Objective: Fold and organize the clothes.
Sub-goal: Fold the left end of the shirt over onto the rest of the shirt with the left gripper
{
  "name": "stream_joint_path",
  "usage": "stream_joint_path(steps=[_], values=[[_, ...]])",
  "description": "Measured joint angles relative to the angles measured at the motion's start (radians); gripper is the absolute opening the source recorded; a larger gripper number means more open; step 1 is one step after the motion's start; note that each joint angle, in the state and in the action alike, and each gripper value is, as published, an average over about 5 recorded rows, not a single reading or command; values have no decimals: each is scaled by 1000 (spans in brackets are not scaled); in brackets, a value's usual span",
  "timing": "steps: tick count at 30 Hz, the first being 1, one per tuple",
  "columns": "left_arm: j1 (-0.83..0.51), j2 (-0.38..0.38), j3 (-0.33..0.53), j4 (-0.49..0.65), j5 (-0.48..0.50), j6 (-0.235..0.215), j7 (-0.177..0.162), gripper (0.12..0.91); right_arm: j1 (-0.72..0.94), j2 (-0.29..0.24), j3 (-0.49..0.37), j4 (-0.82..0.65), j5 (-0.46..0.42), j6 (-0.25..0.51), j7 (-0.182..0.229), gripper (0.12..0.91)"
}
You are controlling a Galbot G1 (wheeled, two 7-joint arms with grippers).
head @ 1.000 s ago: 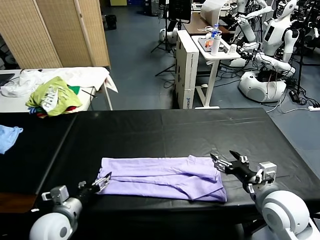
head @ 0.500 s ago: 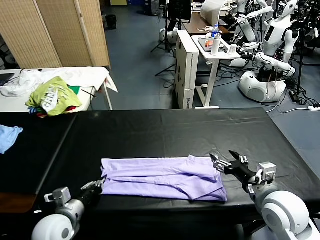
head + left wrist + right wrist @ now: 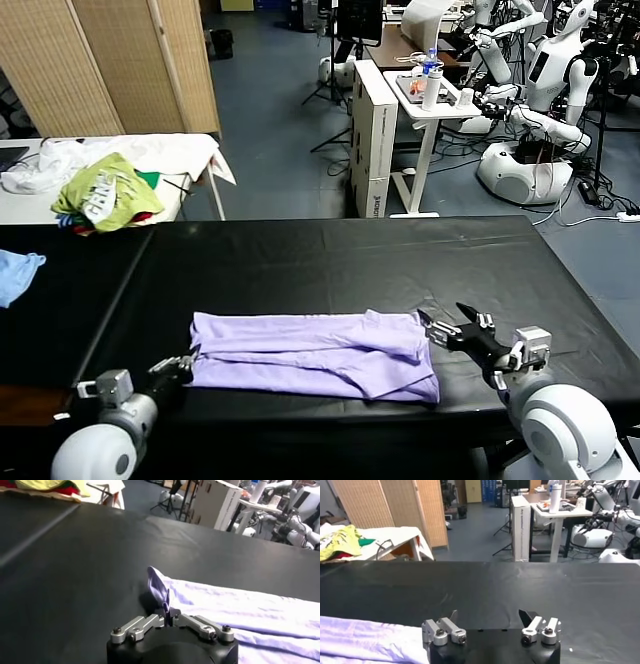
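I see the pale lavender T-shirt lying folded into a long flat band along the black table's near edge, its left corner pinched up into a small peak.

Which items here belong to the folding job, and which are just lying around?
Job:
- lavender T-shirt, lying on the black table
- left gripper, shut on the shirt's corner
- right gripper, open at the shirt's other end

Lying about:
- yellow-green garment heap
- light blue cloth
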Motion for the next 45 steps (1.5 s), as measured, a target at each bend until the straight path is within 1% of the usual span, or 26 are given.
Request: stream_joint_path(steps=[9,14,18,22,29,34,39,45], values=[[-4,10,-2,4,0,0,-1,189,-3,-1,9,8,1,4,0,907],[7,32,-25,14,-15,-1,-4,189,-3,-4,11,5,3,18,-1,907],[25,69,-66,30,-62,-2,-2,189,5,0,0,-2,2,20,-1,907],[44,117,-131,52,-102,-9,8,189,13,3,-11,-7,1,20,-1,907],[62,202,-248,100,-155,-20,14,189,12,4,-10,-10,1,20,-1,907],[72,246,-311,123,-181,-23,14,189,11,4,-7,-15,1,20,-2,907],[72,267,-338,132,-190,-22,12,189,8,9,-3,-17,1,20,-2,907],[70,250,-331,104,-193,-11,4,189,10,14,-6,-19,-1,20,-2,907]])
